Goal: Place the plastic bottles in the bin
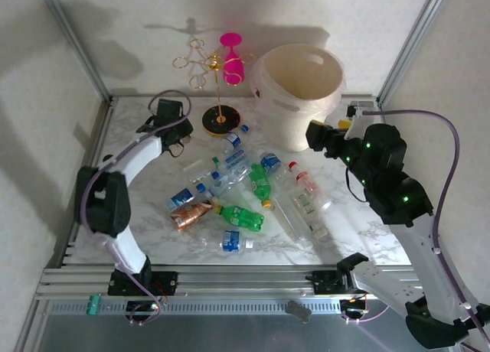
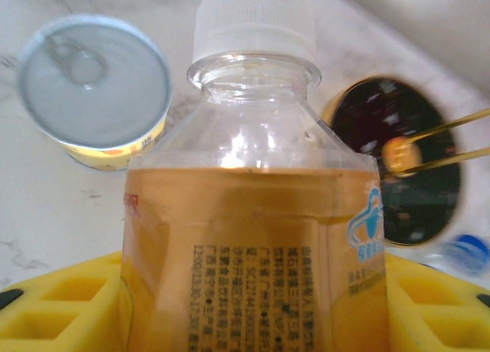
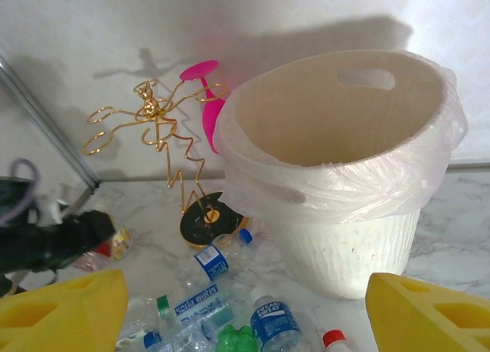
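the left hand (image 2: 249, 314) is clamped on a clear bottle (image 2: 253, 214) with a white cap, well to the left of the bin (image 1: 295, 118). the right hand (image 3: 245, 314) has its fingers wide apart with nothing in them, near the bin. the other bottles (image 1: 239, 216) lie on the bench (image 1: 348, 222) in front of the bin.

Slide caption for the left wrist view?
Left hand grips a white-capped amber bottle; pull-tab tin and black stand base behind.

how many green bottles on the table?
2. One green bottle mid-pile; the other just right of the copper-brown bottle. Others could hide under the pile.
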### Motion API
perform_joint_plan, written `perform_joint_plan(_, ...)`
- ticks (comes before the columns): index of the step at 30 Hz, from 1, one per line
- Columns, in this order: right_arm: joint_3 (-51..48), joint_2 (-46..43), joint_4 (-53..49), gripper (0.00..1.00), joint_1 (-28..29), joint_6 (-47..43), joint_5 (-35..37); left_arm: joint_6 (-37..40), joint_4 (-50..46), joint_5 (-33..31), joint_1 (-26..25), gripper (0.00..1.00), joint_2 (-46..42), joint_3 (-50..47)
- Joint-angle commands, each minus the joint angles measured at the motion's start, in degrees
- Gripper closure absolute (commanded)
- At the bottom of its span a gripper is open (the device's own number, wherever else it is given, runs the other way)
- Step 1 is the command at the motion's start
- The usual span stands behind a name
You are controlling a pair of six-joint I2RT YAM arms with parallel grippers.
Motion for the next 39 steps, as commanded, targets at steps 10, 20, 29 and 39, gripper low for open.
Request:
perform_joint_plan(10,-6.01,0.33,2.28,0.18,2.05,2.71,-10.13,7.01,7.41,4.84,-20.58,0.48,-30.34,-17.25)
perform_joint_plan(20,-9.67,1.11,20.09,0.19,2.09,17.63,-31.08,28.31,13.16,-3.04,-41.65,0.51,-38.63,-19.99)
perform_joint_plan(29,-8.92,5.48,28.13,0.18,5.17,24.77,-35.38,33.79,12.88,-4.01,-47.43,0.51,-37.62,-16.18)
perform_joint_plan(39,-8.54,10.68,28.06,0.33,13.03,22.63,-30.86,33.85,12.17,-4.59,-49.07,0.51,-35.87,-13.79)
